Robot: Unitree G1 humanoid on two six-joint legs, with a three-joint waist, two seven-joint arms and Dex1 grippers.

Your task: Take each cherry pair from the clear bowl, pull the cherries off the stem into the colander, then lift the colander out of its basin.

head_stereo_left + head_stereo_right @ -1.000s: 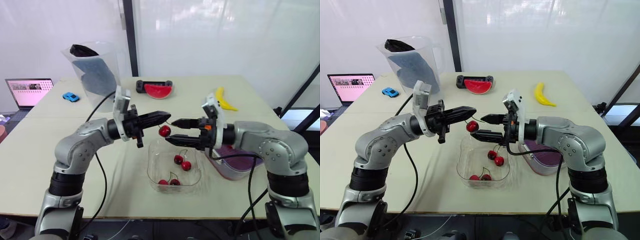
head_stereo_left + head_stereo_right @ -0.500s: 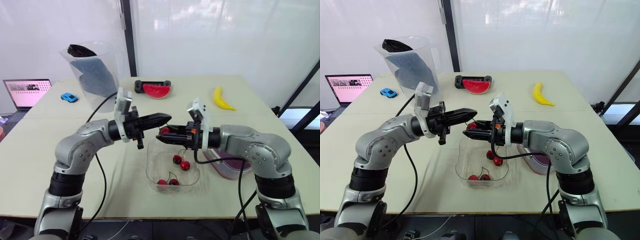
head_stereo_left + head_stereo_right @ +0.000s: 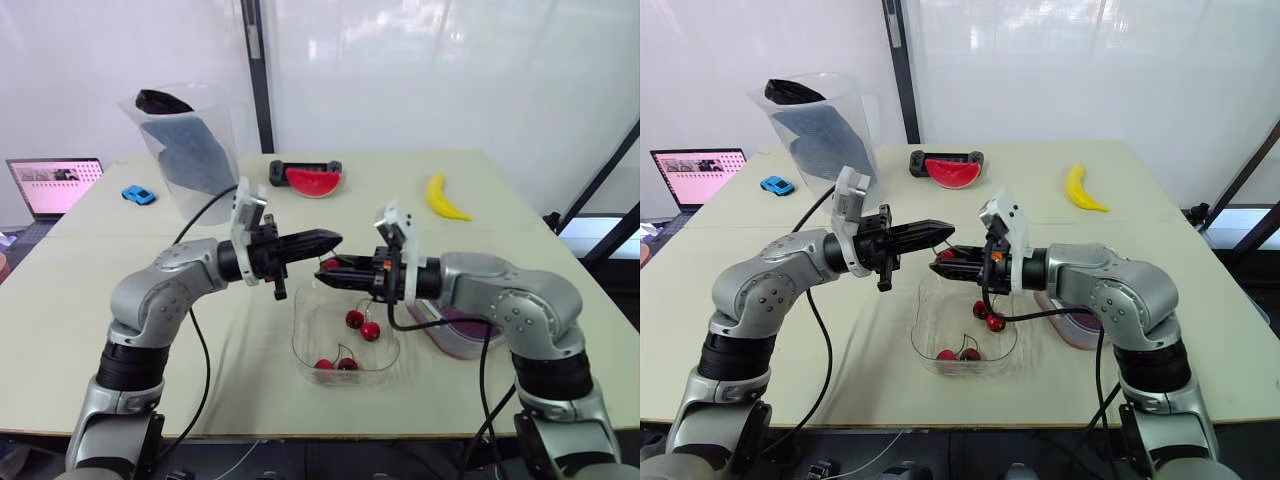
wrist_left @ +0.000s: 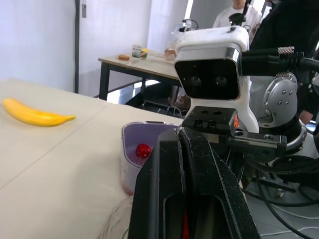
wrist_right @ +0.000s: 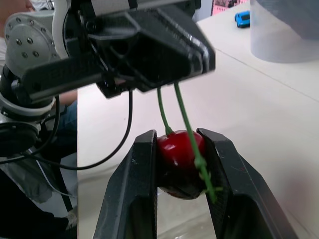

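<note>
Over the clear bowl (image 3: 302, 345), my left gripper (image 3: 336, 240) pinches two stems (image 5: 167, 110) tight, right gripper (image 5: 178, 137) squeezes one cherry (image 5: 175, 152); four cherries (image 3: 356, 319) below.

Left gripper (image 3: 336, 238) on the stem (image 5: 167, 112) and right gripper (image 3: 323, 270) on the cherry (image 5: 177, 149) meet tip to tip over the clear bowl's (image 3: 300, 340) far rim, so that spot's jammed. Colander (image 3: 470, 328) crowds the bowl's right side; table (image 3: 385, 205) toward the watermelon slice (image 3: 315, 180) is open.
</note>
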